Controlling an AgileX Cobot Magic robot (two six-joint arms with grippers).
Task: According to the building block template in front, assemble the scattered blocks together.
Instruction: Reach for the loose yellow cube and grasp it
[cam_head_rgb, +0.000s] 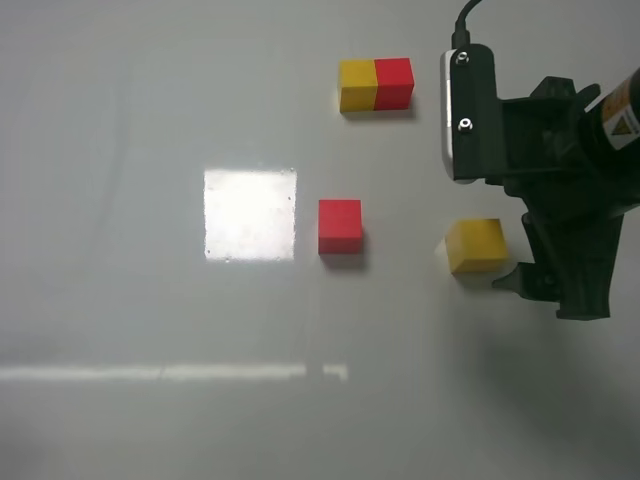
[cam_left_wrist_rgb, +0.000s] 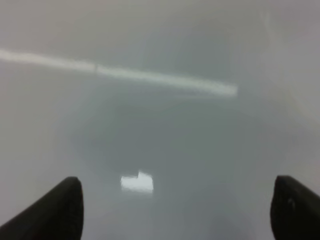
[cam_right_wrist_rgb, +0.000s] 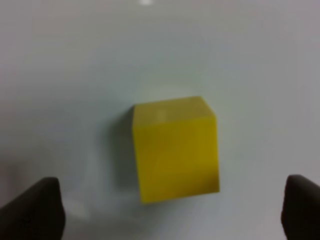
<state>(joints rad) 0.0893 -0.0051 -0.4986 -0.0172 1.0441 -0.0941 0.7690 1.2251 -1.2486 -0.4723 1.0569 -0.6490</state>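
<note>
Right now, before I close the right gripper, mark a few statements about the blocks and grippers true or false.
1. The small loose yellow cube and the small loose red cube lie apart on the table. True.
2. The right gripper is shut on the yellow cube. False: it is open, and the cube lies untouched just ahead of it.
3. In the joined yellow-and-red template bar, the yellow half is on the left in the high view. True.
4. The left gripper holds the red cube. False: it is open with nothing in it.
</note>
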